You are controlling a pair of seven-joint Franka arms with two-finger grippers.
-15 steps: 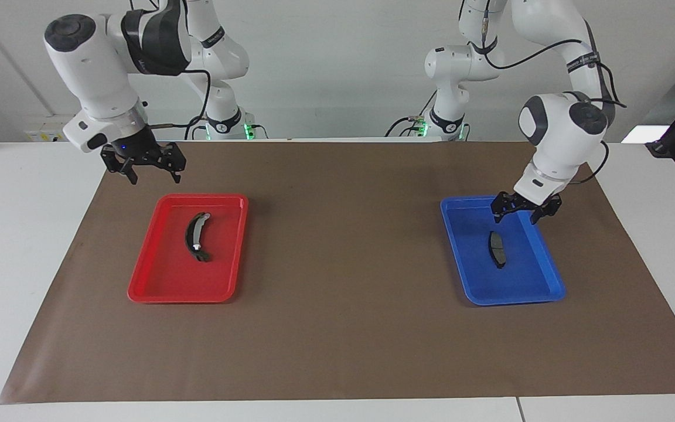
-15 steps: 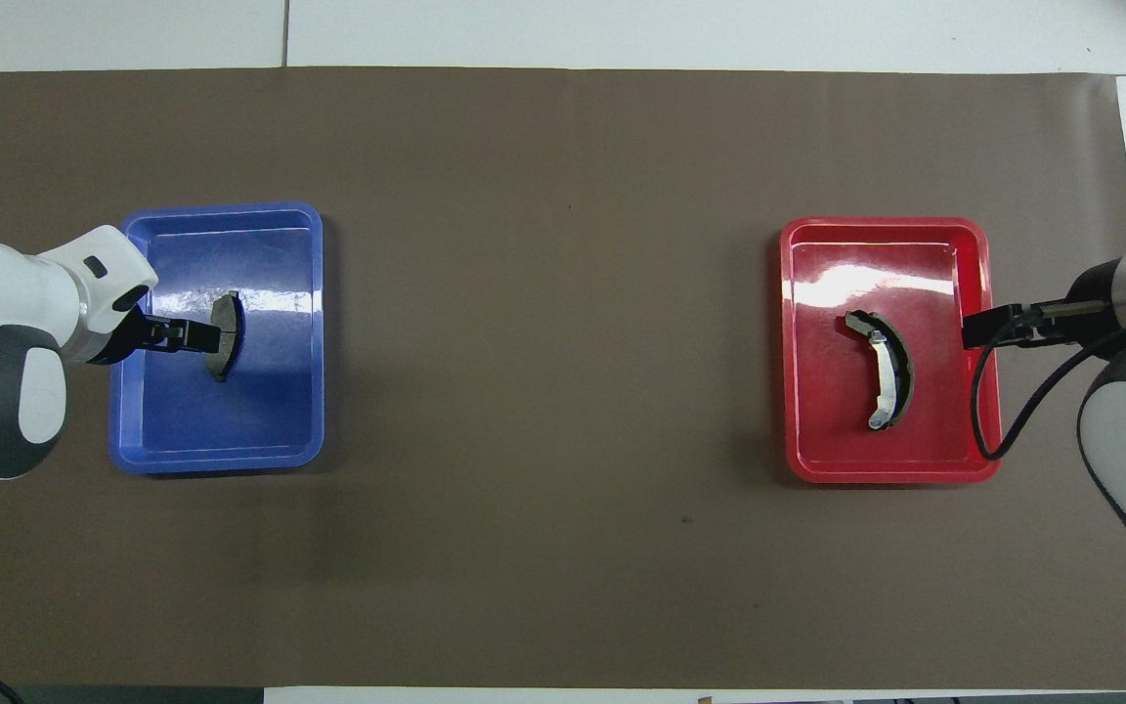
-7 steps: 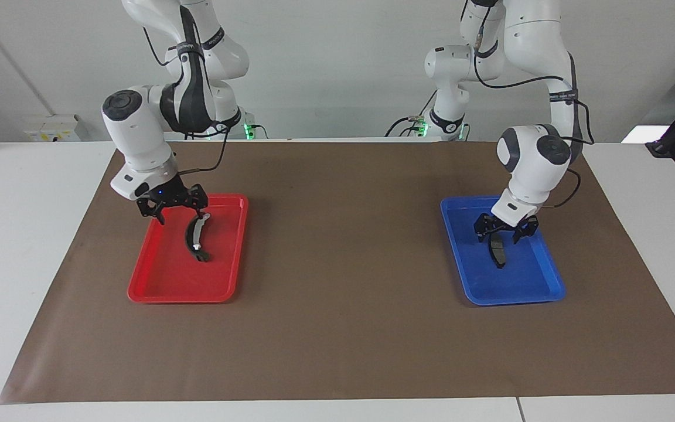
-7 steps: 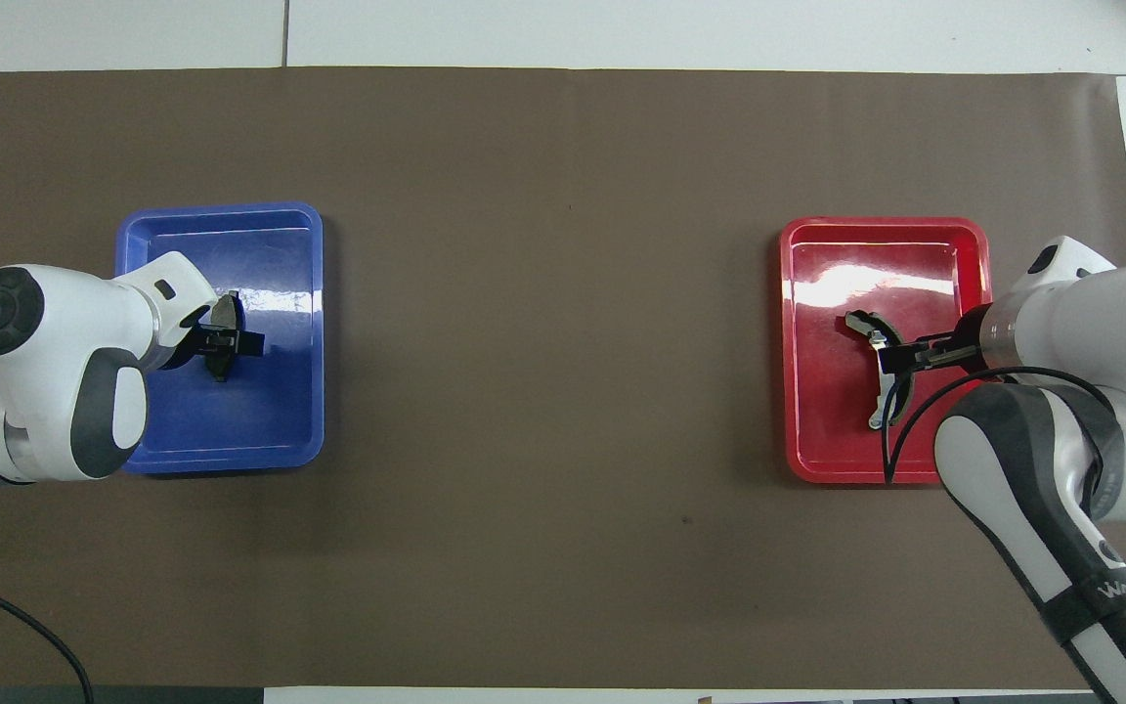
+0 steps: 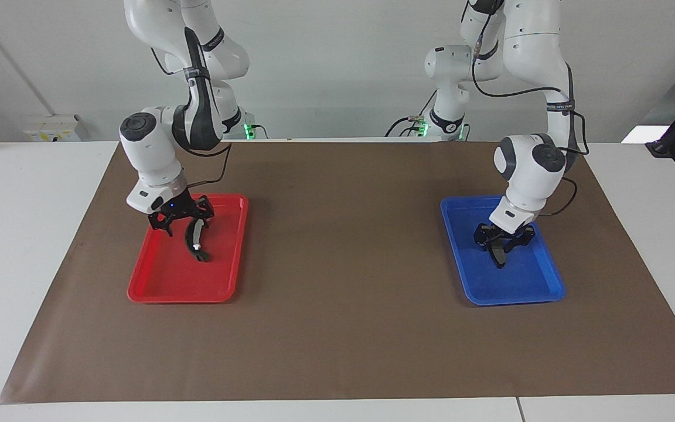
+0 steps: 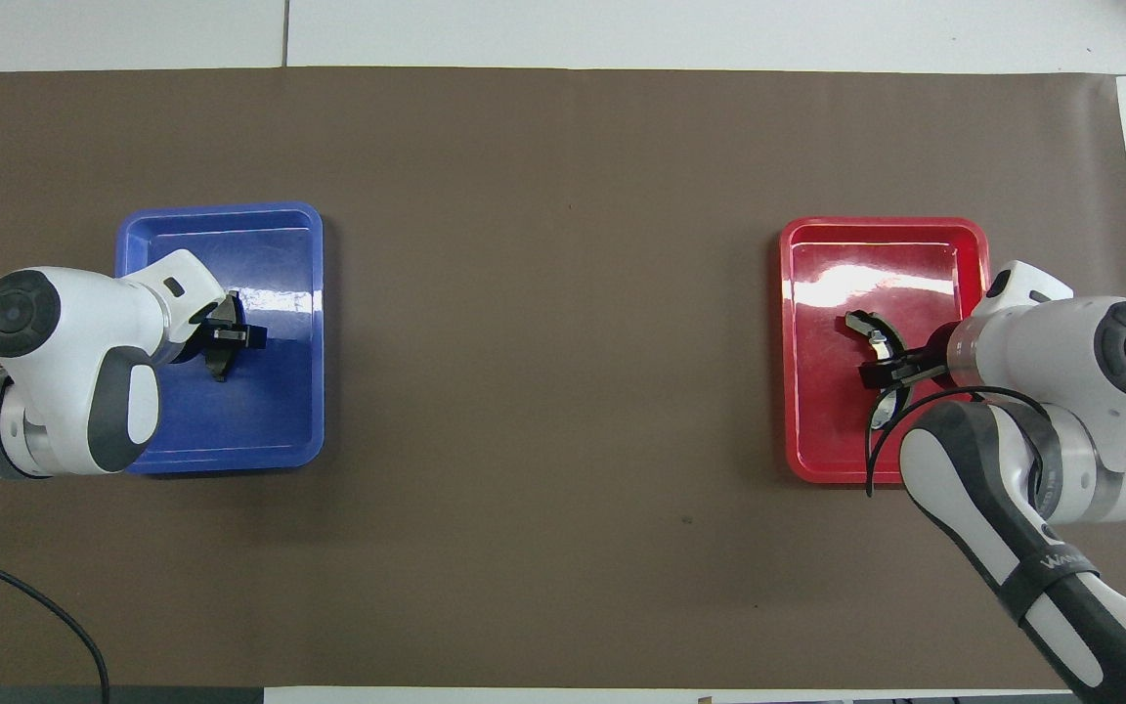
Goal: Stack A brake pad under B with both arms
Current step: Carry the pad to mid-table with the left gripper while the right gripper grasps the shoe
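Observation:
The A brake pad (image 5: pixel 498 254), small, flat and dark, lies in the blue tray (image 5: pixel 519 284) toward the left arm's end of the table. My left gripper (image 5: pixel 501 241) is down on the pad's middle, which it covers in the overhead view (image 6: pixel 229 335); only the pad's ends (image 6: pixel 220 365) show there. B (image 5: pixel 195 241), the long dark crescent with a silvery strip, lies in the red tray (image 5: pixel 167 281). My right gripper (image 5: pixel 184 225) stands open astride B's middle, low over the tray. From above, the right gripper (image 6: pixel 881 372) hides B's middle (image 6: pixel 874 332).
Both trays sit on a brown mat (image 5: pixel 337 305) that covers most of the white table. The blue tray (image 6: pixel 265 420) and red tray (image 6: pixel 876 254) lie far apart, with bare mat between them.
Both arms have come down from above their trays. The left gripper has sunk onto the small pad, and the right gripper has moved over the red tray and down around the crescent.

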